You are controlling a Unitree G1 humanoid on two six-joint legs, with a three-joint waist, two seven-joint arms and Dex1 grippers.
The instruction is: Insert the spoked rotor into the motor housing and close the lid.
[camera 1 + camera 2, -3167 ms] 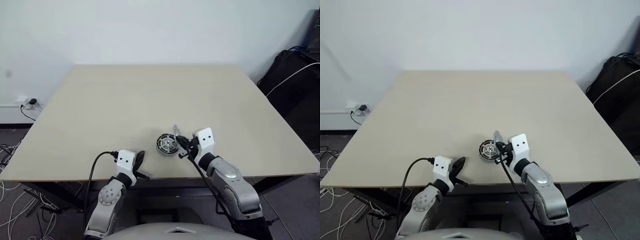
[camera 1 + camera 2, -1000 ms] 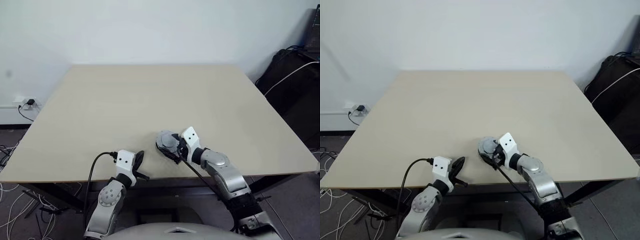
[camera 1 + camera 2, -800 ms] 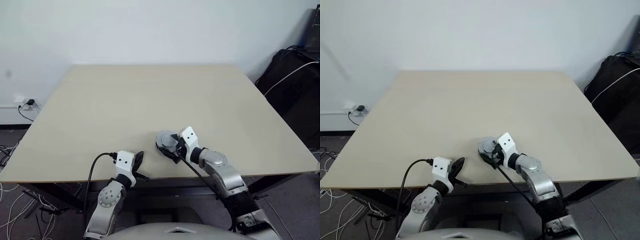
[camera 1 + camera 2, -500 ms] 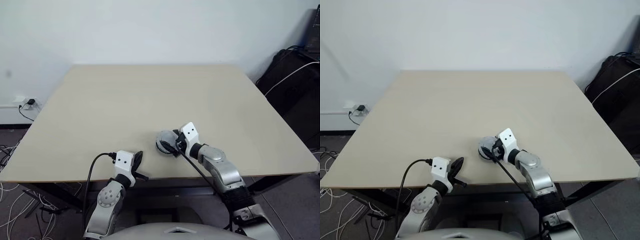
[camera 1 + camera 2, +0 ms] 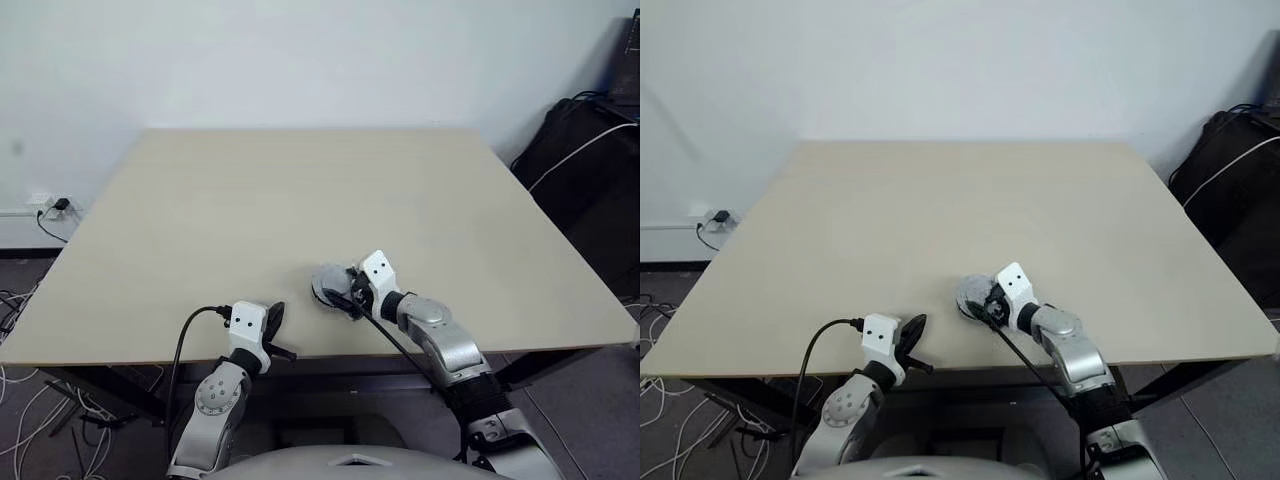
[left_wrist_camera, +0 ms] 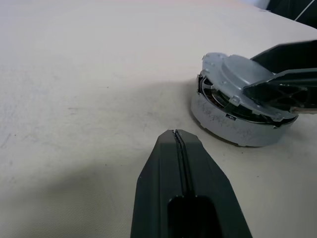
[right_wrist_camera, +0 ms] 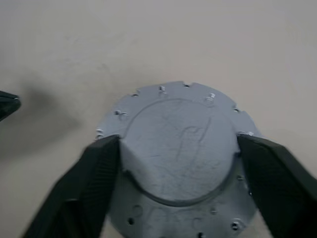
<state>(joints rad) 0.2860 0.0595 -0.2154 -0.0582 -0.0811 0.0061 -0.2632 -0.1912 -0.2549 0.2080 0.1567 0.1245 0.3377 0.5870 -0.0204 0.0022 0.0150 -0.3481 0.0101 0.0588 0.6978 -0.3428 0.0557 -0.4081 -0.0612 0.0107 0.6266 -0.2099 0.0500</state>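
Observation:
The grey motor housing (image 6: 233, 130) stands on the table near its front edge. On top of it lies the silver-grey lid (image 7: 178, 124), slightly tilted, so a dark gap shows under one side (image 6: 214, 95). With the lid covering it, the spoked rotor is hidden. My right gripper (image 7: 178, 145) reaches over the lid, and its black fingers (image 7: 94, 183) press against both sides of the lid's raised centre. In the left eye view that gripper (image 5: 342, 293) sits just right of the lid (image 5: 325, 279). My left gripper (image 6: 177, 136) is shut and empty, a short way before the housing.
The pale table (image 5: 300, 190) stretches far behind and to both sides of the housing. Its front edge runs just below the grippers. A black bag with a white cable (image 5: 590, 150) stands on the floor to the right. A black cable (image 5: 190, 335) hangs from the left wrist.
Three seconds ago the right gripper held the lid upright beside the open housing; now the lid lies on top. Over the last second the right fingers narrowed around it. The left arm kept still.

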